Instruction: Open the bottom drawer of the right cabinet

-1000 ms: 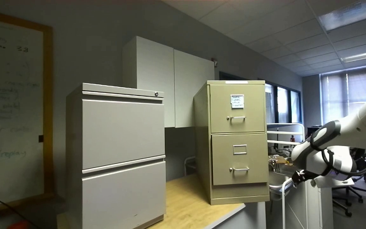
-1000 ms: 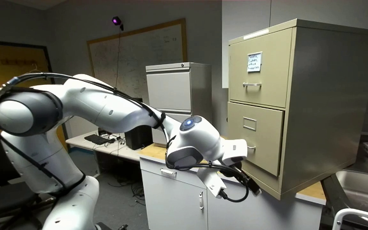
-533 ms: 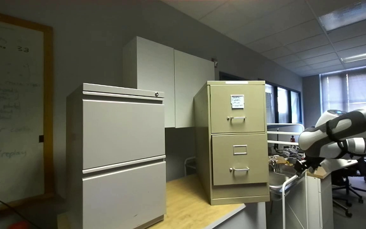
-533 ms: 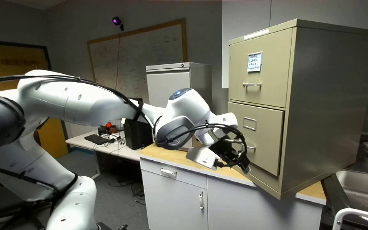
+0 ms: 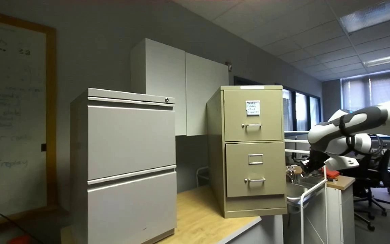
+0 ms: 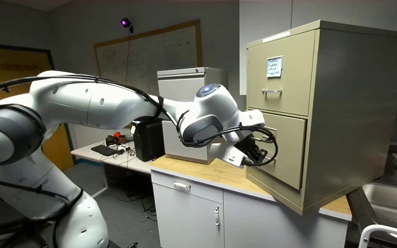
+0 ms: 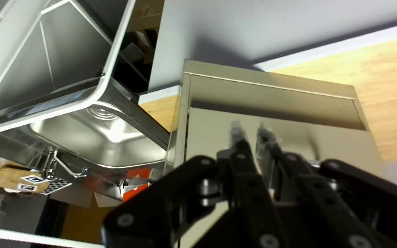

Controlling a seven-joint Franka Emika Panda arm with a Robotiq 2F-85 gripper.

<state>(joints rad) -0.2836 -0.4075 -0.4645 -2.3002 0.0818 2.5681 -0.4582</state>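
Grey-walled office: gripper near the bottom drawer

Fingers stand almost together, a narrow gap between, holding nothing, apart from the drawer. It forms the lower front of the tan right cabinet, slightly proud of the frame. Beneath lies a wooden counter; farther back, a light-grey cabinet, then a whiteboard.

Yellow wood grain shown by flat countertop | plain tan shared by tall metal filing cabinet at the countertop's front edge and metal bottom drawer | silver borne by its slim handle | white, dark-lettered, borne by square paper label | plain light grey by boxy metal cabinet | black by two-fingered gripper
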